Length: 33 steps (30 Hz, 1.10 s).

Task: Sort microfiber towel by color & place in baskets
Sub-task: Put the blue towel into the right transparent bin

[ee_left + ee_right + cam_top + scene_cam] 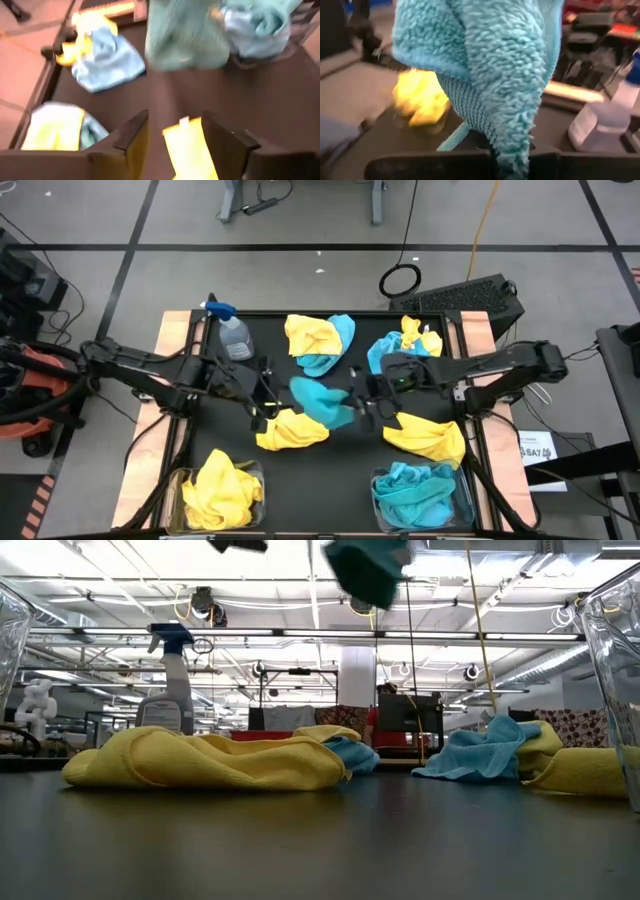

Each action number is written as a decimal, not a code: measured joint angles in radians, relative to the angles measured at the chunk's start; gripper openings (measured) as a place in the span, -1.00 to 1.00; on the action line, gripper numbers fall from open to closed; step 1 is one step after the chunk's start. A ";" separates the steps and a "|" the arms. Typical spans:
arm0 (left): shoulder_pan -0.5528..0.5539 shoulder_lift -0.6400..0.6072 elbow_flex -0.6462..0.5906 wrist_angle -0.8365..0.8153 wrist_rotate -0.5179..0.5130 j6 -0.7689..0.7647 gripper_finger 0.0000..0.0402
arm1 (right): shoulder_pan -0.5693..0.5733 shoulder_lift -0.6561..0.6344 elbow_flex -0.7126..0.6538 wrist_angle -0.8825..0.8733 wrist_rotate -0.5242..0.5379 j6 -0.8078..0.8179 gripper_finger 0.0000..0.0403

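I have the right gripper [362, 402] over the middle of the counter [340, 460], its fingers clamped together on a turquoise towel [322, 400] that hangs clear of the surface; in my right wrist view the towel fills the picture, draped down past the fingers. My left gripper [262, 405] sits just to the left of that towel, fingers apart with nothing between them, over a yellow towel [292, 430] that lies on the counter below it.

Toward the far side I see a pile of yellow and turquoise towels [320, 342] near the centre, and a second mixed pile [405, 345] at the far right. Another yellow towel [428, 436] lies on the right, just beside the right gripper.

At the near edge stand the two baskets: the left basket [180, 480] holds yellow towels [222, 488], the right basket [468, 500] holds turquoise towels [420, 492].

A spray bottle [232, 332] with a blue trigger stands at the far left of the counter.
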 joint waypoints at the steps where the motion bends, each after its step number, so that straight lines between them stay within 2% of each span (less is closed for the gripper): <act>1: -0.003 0.001 0.000 -0.022 -0.002 -0.015 -0.03 | 0.010 -0.026 0.000 -0.058 0.000 -0.008 -0.99; 6: -0.015 0.014 0.000 -0.044 -0.002 -0.046 0.09 | 0.085 -0.138 0.000 -0.279 -0.036 0.006 -1.00; 9: -0.025 0.019 0.000 -0.033 -0.003 -0.045 0.10 | 0.150 -0.181 0.000 -0.349 -0.086 0.065 -0.99; 15: -0.024 0.044 0.000 -0.025 -0.006 -0.042 0.11 | 0.292 -0.224 0.000 -0.463 -0.090 0.222 -0.99; 25: -0.024 0.137 0.000 0.000 -0.006 -0.036 0.11 | 0.515 -0.188 0.000 -0.532 -0.079 0.498 -0.98; 33: -0.024 0.213 0.000 0.069 -0.006 -0.003 0.11 | 0.672 -0.070 0.000 -0.629 -0.077 0.556 -0.98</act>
